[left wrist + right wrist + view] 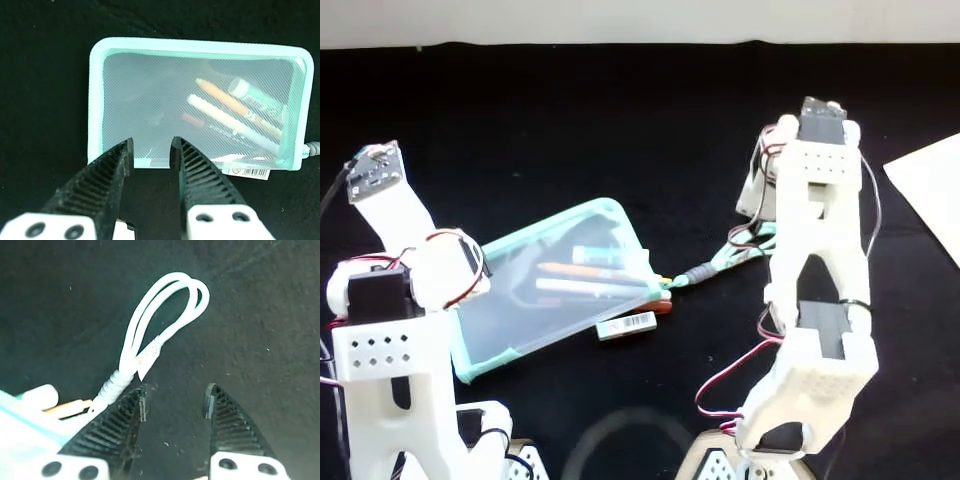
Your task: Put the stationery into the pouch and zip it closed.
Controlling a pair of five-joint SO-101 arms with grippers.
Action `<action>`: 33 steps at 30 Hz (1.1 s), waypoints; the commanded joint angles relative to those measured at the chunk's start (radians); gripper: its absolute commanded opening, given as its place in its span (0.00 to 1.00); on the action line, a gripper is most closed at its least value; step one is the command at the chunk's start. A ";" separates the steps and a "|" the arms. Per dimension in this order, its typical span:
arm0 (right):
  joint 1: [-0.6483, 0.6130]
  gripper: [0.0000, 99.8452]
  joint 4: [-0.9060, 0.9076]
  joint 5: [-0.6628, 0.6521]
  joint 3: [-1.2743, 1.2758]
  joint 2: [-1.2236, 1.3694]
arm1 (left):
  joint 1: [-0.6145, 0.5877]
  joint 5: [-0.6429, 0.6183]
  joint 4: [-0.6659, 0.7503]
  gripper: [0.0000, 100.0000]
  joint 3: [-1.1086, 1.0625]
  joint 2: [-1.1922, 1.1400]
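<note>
**Both claws apart, the pouch lying flat between the two arms**

The black table (570, 120) carries everything. The left arm (390, 340) stands at one short end of the pouch (510, 300) and, in the high view, covers the pouch's corner on that side. The right arm (815, 260) stands beyond the other short end and hides a part of the cord there. A white sheet of paper (932, 190) lies well apart from the pouch, past the right arm.

The pouch (150, 90) is mint green with a mesh face. Through the mesh an orange pen (225, 100) and a white pen (230, 125) are seen, side by side, in the half toward the cord. Whether the zip is open or closed I cannot tell.

The left gripper (151, 147) has its jaws apart and holds nothing. Its tips stand over one long edge of the pouch, in the half away from the pens.

The right gripper (176, 390) also has its jaws apart with nothing between them. One jaw is just beside the cord loop (133, 335), which runs out from the pouch's corner (735, 255).

A small labelled piece (626, 325) lies outside the pouch, right against its long edge near the cord end.
</note>
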State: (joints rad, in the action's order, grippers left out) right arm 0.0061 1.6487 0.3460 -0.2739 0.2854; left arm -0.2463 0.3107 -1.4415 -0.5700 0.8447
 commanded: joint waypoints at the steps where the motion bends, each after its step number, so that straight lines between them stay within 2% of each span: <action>1: -0.007 0.18 -0.028 0.015 -0.021 0.071 | 0.005 0.009 0.015 0.14 0.002 0.005; 6: 0.036 0.18 -0.090 0.017 -0.033 0.228 | 0.005 0.009 0.015 0.14 0.004 0.005; 17: 0.071 0.18 -0.174 0.015 -0.027 0.237 | 0.004 0.009 0.015 0.14 0.004 0.005; 24: 0.065 0.18 -0.077 0.051 -0.120 0.166 | -0.027 0.009 0.015 0.14 0.002 0.005; 28: 0.071 0.18 -0.128 0.052 -0.120 0.179 | -0.038 0.009 0.015 0.14 0.005 0.005; 33: 0.073 0.18 -0.196 0.133 -0.130 0.275 | -0.039 0.009 0.015 0.14 0.004 0.005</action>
State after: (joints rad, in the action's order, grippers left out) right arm 0.0629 1.4860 0.4442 -0.3598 0.5493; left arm -0.2754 0.3107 -1.4400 -0.5700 0.8447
